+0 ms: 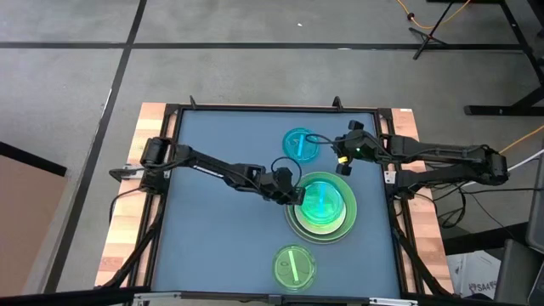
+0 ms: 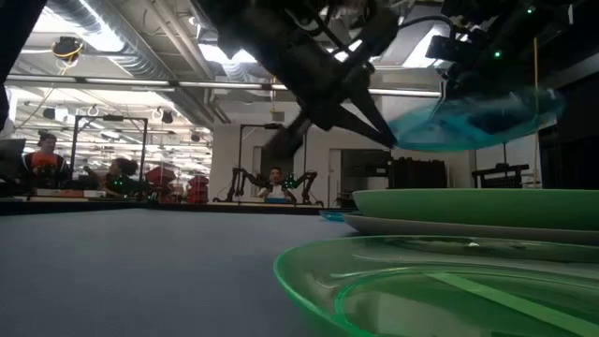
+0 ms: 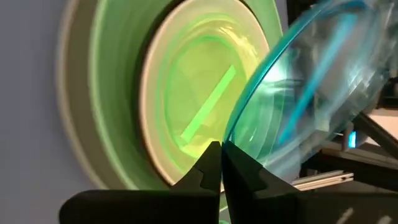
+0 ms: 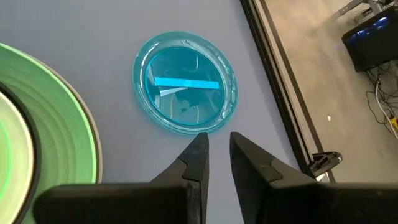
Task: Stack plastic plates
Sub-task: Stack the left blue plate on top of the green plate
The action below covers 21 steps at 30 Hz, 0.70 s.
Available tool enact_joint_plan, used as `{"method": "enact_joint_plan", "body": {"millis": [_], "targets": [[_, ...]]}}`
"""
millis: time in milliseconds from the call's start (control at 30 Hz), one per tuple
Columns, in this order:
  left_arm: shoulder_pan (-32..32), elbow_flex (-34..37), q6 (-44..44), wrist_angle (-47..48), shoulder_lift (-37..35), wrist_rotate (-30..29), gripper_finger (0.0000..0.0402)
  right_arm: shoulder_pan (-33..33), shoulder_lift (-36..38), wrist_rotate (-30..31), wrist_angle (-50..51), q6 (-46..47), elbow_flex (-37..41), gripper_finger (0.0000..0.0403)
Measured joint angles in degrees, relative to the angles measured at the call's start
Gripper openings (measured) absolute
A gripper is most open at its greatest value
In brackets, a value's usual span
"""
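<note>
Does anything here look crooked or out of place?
Yes. One blue plate hangs tilted in the air above the stack of plates, pinched at its rim by the left gripper rather than lying flat.

The left arm (image 1: 221,170) is reaching across mid-table, blocking the way to the plate stack (image 1: 323,206); the right gripper (image 1: 347,146) is crowding the blue plate (image 1: 301,144), while bare tabletop (image 1: 221,246) is lying open.

My table (image 1: 221,136) is grey-blue. The big plate (image 1: 297,223) is light green on a grey one, I think, and the small see-through plates are blue (image 1: 300,144) and green (image 1: 294,265), each with one bright stripe.
</note>
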State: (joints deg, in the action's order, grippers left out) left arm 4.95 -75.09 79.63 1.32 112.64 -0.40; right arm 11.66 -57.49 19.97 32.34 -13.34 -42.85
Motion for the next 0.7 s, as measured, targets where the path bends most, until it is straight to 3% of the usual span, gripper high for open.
{"method": "enact_joint_plan", "body": {"millis": [700], "targets": [[0.1,0.0,0.8,-3.2,3.2,-2.2,0.0,0.0,0.0,0.0,-0.2,0.0,0.0,0.0056]]}}
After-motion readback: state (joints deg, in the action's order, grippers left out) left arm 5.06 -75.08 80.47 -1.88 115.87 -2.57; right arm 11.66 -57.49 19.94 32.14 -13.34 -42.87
